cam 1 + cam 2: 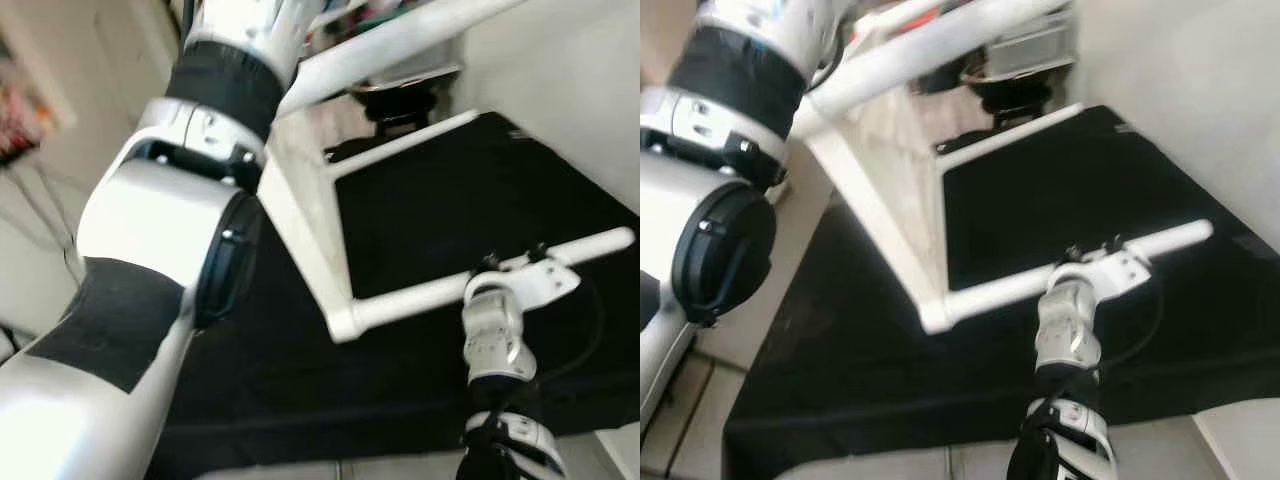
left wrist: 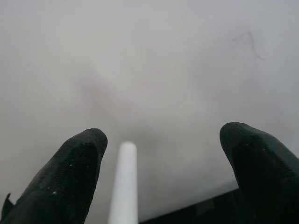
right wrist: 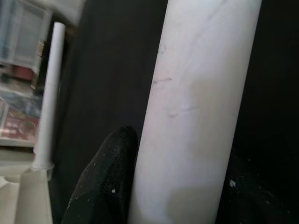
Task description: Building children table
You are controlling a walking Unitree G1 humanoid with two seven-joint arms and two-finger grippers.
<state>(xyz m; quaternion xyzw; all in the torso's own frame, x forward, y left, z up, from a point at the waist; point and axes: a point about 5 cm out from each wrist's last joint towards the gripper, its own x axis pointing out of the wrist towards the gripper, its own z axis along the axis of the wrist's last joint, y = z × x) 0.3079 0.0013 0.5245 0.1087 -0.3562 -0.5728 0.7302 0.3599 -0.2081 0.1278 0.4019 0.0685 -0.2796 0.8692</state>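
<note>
Looking down from the head, we see the white table frame (image 1: 300, 215) lying on its side on a black mat (image 1: 470, 210), its round legs sticking out sideways. Our right arm reaches in from below and meets the nearest leg (image 1: 420, 293) about halfway along its length. From up here the wrist hides the fingers, so the grip itself is not visible. The right wrist view supplies that: the right gripper (image 3: 182, 186) is closed around the thick white leg, one black finger (image 3: 105, 182) pressed against its side and the other just showing past its far edge. That view also catches a second thin white leg (image 3: 49, 88) joined to the frame further off.

Our left arm (image 1: 150, 250) rises large across the head views, its hand up by the upper leg (image 1: 940, 45). The left wrist view shows the left gripper (image 2: 163, 154) spread wide, a white leg (image 2: 125, 182) standing between its fingers without touching either.
</note>
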